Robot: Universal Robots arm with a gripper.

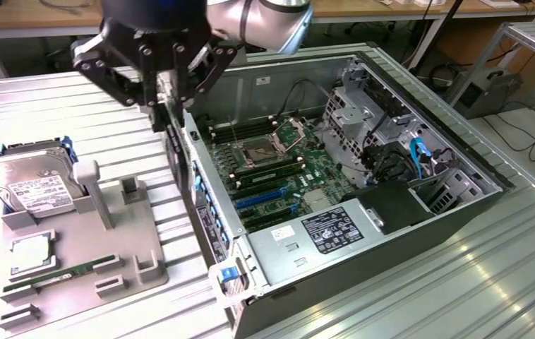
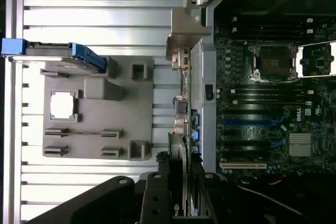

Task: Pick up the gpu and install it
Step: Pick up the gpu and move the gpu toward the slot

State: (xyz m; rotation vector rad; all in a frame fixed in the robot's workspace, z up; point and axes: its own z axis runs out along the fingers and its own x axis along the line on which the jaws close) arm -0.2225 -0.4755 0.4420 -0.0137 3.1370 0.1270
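The gripper [image 1: 166, 102] is clamped on the gpu [image 1: 181, 166], a thin, flat black card seen edge-on. The card hangs just beside the outer wall of the open steel computer case [image 1: 258, 88]. Pickup is complete. Installation is not, because the blue slots [image 1: 260, 200] on the green motherboard [image 1: 291, 180] are vacant. The grey moulded fixture [image 1: 89, 240] is matte.
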